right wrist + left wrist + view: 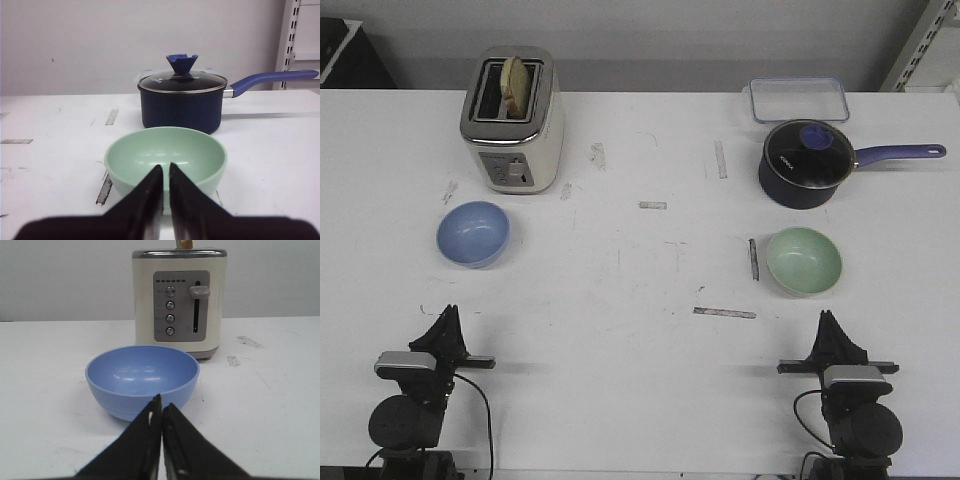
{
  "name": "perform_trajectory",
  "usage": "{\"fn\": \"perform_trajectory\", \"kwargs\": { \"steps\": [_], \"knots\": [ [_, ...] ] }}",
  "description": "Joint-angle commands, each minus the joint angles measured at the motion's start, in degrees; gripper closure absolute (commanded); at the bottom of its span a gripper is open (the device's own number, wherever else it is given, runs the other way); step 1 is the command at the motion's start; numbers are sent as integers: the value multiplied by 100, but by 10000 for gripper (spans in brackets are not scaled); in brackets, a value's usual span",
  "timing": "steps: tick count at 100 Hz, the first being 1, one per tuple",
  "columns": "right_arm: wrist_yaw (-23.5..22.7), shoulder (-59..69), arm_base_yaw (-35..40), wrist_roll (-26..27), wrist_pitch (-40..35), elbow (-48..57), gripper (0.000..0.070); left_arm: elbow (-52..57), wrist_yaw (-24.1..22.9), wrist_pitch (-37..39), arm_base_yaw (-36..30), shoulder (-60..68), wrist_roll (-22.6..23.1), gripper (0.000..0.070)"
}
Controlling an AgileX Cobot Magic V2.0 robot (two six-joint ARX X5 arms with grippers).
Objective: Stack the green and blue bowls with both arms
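Nothing is grasped yet: both arms wait at the table's (640, 300) near edge, left pincer (161, 407) and right pincer (166, 172) closed, empty. The blue bowl (473, 233) sits at 12 o'clock of the left pincer, the green bowl (804, 261) near 12 o'clock of the right. Next, each must open and reach forward.

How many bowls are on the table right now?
2. The blue bowl sits at the left, in front of the toaster; the green bowl sits at the right, in front of the saucepan.

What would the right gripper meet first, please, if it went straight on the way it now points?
Most likely the green bowl, which sits directly ahead of the shut right gripper, with the dark blue saucepan behind it. Whether it would strike the near wall or pass over the rim is unclear.
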Motion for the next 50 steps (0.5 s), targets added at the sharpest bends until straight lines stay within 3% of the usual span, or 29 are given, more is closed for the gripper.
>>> {"fn": "perform_trajectory", "kwargs": {
  "steps": [1, 50],
  "knots": [
    [15, 2, 2, 39, 63, -11, 688, -120, -13, 61, -4, -11, 70, 698],
    [15, 7, 2, 35, -42, 155, 690, -120, -13, 61, -4, -11, 70, 698]
  ]
}}
